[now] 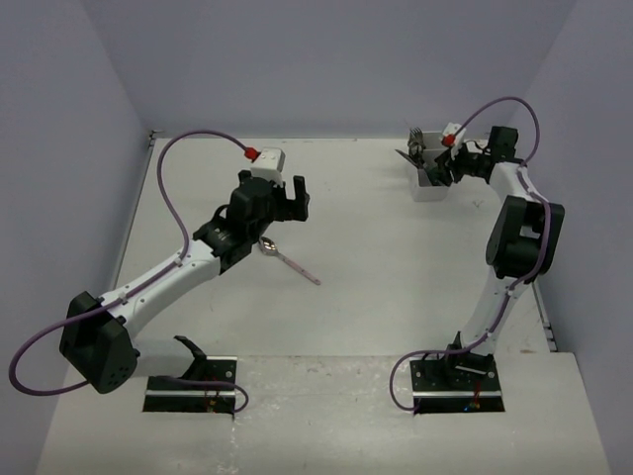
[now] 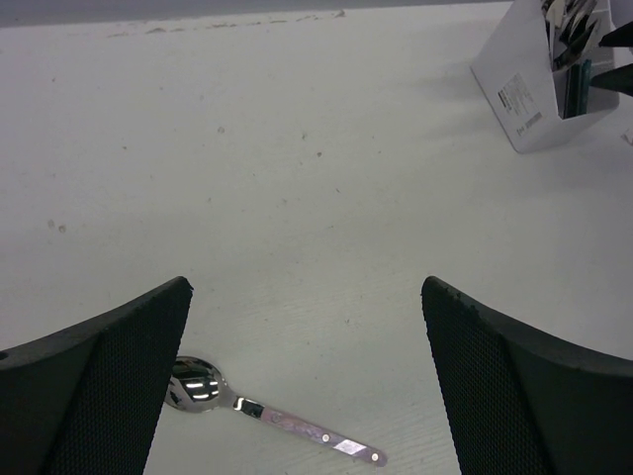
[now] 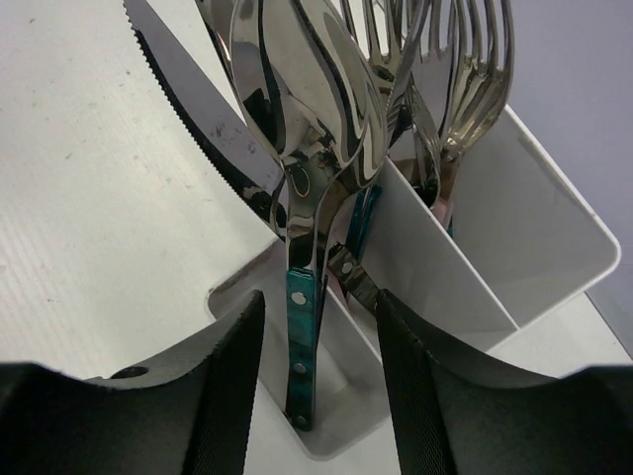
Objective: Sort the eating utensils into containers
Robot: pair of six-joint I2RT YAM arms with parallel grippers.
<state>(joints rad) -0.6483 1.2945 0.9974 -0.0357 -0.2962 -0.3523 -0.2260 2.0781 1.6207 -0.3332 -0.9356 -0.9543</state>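
One spoon (image 1: 289, 259) with a shiny bowl and a pinkish handle lies flat on the table; its handle points to the near right. My left gripper (image 1: 280, 208) hovers just behind it, open wide. In the left wrist view the spoon (image 2: 267, 421) lies low between the two fingers of the left gripper (image 2: 307, 287), its bowl next to the left finger. The white container (image 1: 428, 186) stands at the back right. My right gripper (image 3: 319, 302) is at its rim, jaws parted on either side of a teal-handled spoon (image 3: 300, 336) that stands inside it, not touching the handle.
The container (image 3: 554, 228) has an inner divider. It holds several upright utensils: a serrated knife (image 3: 188, 99), spoons and forks (image 3: 465, 69). From the left wrist the container (image 2: 524, 89) shows far off at the top right. Purple walls close in the table.
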